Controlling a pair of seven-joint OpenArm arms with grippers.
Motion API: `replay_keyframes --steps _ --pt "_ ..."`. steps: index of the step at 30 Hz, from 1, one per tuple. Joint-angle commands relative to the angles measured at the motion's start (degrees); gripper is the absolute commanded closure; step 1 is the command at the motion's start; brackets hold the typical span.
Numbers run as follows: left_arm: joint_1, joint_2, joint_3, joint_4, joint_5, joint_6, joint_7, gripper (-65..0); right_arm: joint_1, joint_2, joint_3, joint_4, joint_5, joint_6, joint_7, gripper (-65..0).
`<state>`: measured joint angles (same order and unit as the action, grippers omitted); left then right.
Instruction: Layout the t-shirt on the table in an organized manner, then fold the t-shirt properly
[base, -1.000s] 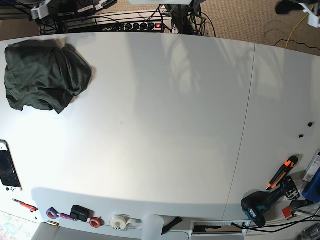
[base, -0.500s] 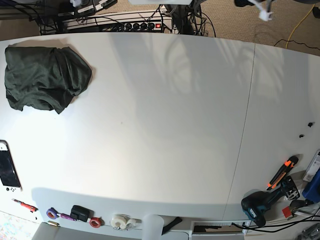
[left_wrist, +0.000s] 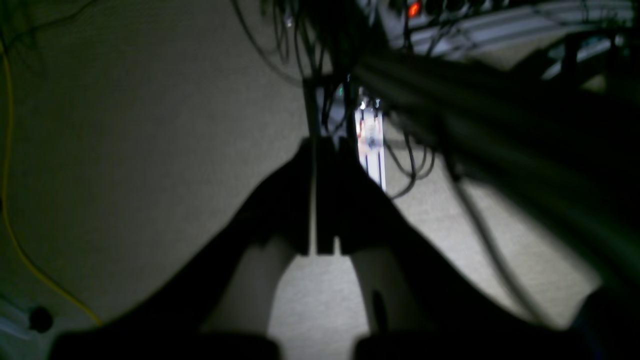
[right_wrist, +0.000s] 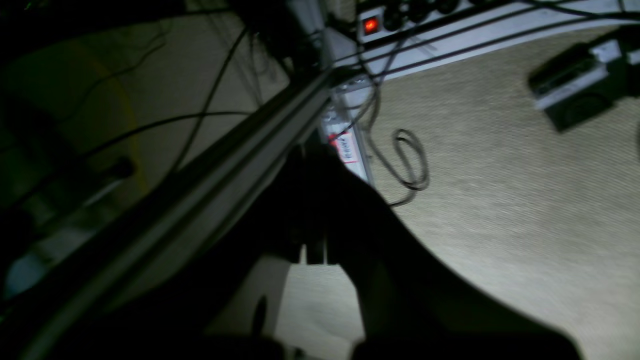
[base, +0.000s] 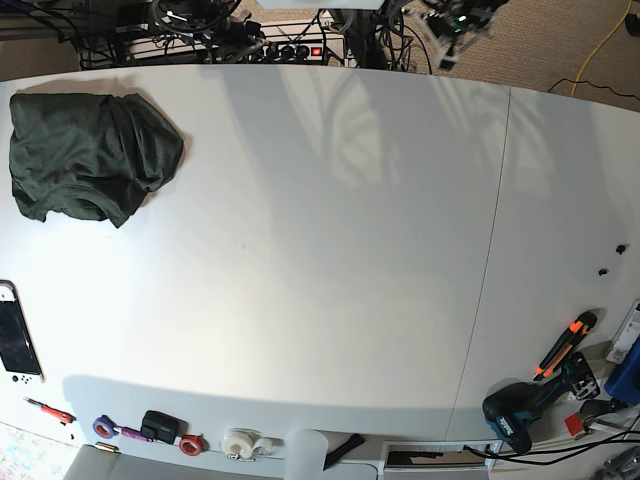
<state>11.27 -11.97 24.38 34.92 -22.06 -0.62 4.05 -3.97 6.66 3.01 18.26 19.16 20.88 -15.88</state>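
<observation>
While the left wrist view looks down past the table's edge at carpet and cables, the left gripper (left_wrist: 320, 200) shows its fingers pressed together on nothing. From the right wrist it is much the same: the right gripper (right_wrist: 312, 210) is closed and empty above the floor. Seen from the base camera, the t-shirt (base: 90, 155) lies in a compact folded bundle at the far corner of the table (base: 330, 250), so the folding looks done, or nearly so.
</observation>
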Motion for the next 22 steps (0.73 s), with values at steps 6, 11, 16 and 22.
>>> replay_keyframes --steps 6,11,16,22 --pt "-1.8 3.1 0.7 -2.4 6.0 1.8 3.0 -2.7 -0.2 -0.1 0.0 1.6 -8.5 -10.3 0.0 0.0" --pt "-1.8 4.0 0.6 -2.4 6.0 3.8 2.7 -2.7 -0.2 -0.2 0.0 5.0 -8.7 -12.2 -0.8 0.0" --pt "-1.7 4.0 0.6 -2.1 6.0 3.8 1.5 -2.7 -0.2 -0.1 0.0 9.4 -8.7 -12.2 -6.4 0.0" --pt "-1.7 4.0 0.6 -1.1 6.0 3.8 1.4 -2.7 -0.2 -0.2 0.0 14.8 -8.6 -12.2 -15.5 0.0"
